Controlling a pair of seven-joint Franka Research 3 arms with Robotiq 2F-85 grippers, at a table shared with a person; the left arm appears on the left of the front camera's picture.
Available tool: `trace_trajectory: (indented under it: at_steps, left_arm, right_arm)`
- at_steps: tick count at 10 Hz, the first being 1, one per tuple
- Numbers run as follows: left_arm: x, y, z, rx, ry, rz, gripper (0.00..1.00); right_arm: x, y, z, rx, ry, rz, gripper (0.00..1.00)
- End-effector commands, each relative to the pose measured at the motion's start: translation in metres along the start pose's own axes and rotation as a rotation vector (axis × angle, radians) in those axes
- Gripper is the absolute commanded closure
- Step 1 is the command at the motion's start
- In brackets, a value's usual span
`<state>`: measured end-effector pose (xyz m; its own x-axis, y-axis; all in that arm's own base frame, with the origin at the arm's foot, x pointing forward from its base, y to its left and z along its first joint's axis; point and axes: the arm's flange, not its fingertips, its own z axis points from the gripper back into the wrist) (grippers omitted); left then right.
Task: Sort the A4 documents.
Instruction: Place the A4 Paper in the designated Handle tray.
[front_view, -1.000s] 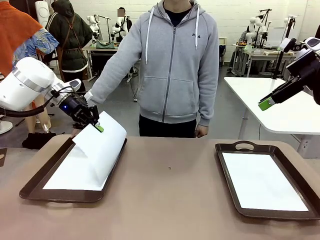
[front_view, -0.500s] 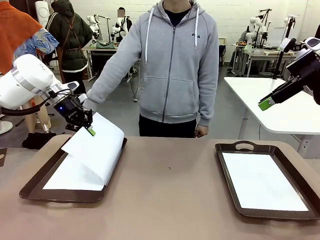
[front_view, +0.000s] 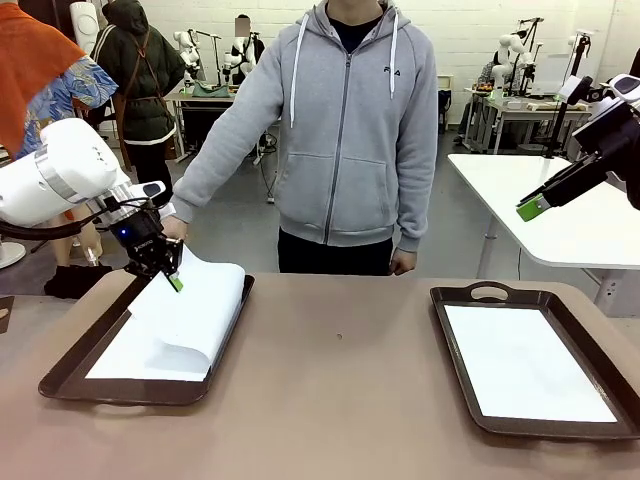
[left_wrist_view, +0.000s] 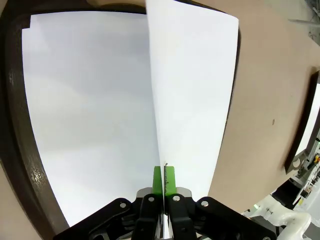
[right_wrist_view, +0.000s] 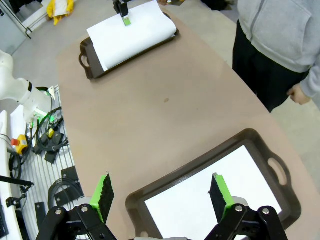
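**Two trays, one sheet in the air**

Two brown trays sit on the table, well apart: the left tray (front_view: 62, 372) and the right tray (front_view: 470, 420). Each carries white A4 sheets lying flat.

The left claw (front_view: 172, 277) is pinched fully shut on the edge of the top sheet (front_view: 200, 300) of the left tray. In the left wrist view the paper edge (left_wrist_view: 190, 90) runs straight up between the green pads (left_wrist_view: 169, 181), with the pile (left_wrist_view: 90, 125) flat beneath it. The held edge is lifted while the rest of the sheet curls down and touches the pile, so the paper bows in a loose arch. Gripping a thin edge is likely the only way to separate one sheet from those below it.

The right claw (front_view: 533, 208) hangs high above the right side, jaws spread wide and holding nothing. Its own view looks down between the green pads (right_wrist_view: 104, 194) at the right tray's sheet (right_wrist_view: 210, 195), probably waiting clear of the work.

A person stands at the far side, one hand (front_view: 172, 228) reaching toward the left claw, touching nothing that can be made out.
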<state>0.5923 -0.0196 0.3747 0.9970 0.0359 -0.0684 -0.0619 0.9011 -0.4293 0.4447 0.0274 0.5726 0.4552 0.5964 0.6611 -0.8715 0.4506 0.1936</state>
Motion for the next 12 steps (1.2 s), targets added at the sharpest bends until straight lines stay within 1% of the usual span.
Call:
trace_trajectory:
  at_steps: [1, 3, 5, 10, 12]
  left_arm:
    - [-0.002, 0.006, -0.002, 0.069, -0.033, 0.034, 0.99]
    - [-0.002, 0.016, 0.006, 0.128, -0.060, 0.036, 0.99]
    - [-0.003, 0.017, 0.016, 0.155, -0.083, 0.025, 0.99]
    - [-0.002, 0.016, 0.004, 0.160, -0.051, 0.012, 0.99]
    - [-0.006, 0.020, -0.002, 0.159, -0.034, 0.030, 0.99]
  right_arm:
    - [0.001, 0.000, -0.001, 0.004, -0.003, 0.001, 0.00]
    - [0.001, 0.000, -0.001, 0.004, -0.003, 0.001, 0.00]
    - [0.001, 0.000, -0.001, 0.004, -0.003, 0.001, 0.00]
    - [0.001, 0.000, -0.001, 0.004, -0.003, 0.001, 0.00]
    - [0.001, 0.000, -0.001, 0.004, -0.003, 0.001, 0.00]
